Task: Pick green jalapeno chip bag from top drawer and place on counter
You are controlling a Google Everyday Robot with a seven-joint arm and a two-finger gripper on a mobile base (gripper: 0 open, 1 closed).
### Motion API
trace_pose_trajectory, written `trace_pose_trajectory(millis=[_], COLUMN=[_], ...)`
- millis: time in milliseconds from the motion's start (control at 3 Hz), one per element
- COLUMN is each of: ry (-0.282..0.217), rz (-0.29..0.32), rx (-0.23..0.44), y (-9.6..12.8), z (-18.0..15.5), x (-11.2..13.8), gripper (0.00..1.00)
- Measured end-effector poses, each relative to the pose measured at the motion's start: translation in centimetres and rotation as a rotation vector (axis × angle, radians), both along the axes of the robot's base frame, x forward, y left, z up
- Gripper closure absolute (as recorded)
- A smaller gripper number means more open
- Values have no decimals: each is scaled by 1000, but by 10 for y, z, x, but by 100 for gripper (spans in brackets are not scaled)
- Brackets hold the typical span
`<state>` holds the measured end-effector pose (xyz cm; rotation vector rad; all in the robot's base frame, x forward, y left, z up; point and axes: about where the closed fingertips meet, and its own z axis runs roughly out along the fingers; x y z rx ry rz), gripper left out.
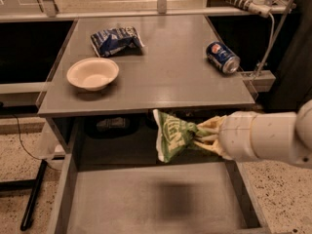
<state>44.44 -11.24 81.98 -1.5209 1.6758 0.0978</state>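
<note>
The green jalapeno chip bag (172,136) hangs in the air above the open top drawer (146,201), just below the front edge of the counter (161,77). My gripper (204,137) is shut on the bag's right end, coming in from the right on a thick white arm. The bag's shadow falls on the drawer's grey floor below it. The drawer floor holds nothing else that I can see.
On the counter stand a cream bowl (92,74) at the left, a blue and white snack bag (115,39) at the back left and a blue soda can (222,57) lying at the right. A power strip (242,0) with a cable sits behind, right.
</note>
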Motion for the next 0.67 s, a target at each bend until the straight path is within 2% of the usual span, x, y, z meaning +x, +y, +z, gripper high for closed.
trace_pose_trajectory(millis=[333, 667], ry=[-98, -100], rz=[-20, -18], rx=[-26, -26], y=[-29, -28], z=[83, 84], x=[13, 13], gripper=[100, 100])
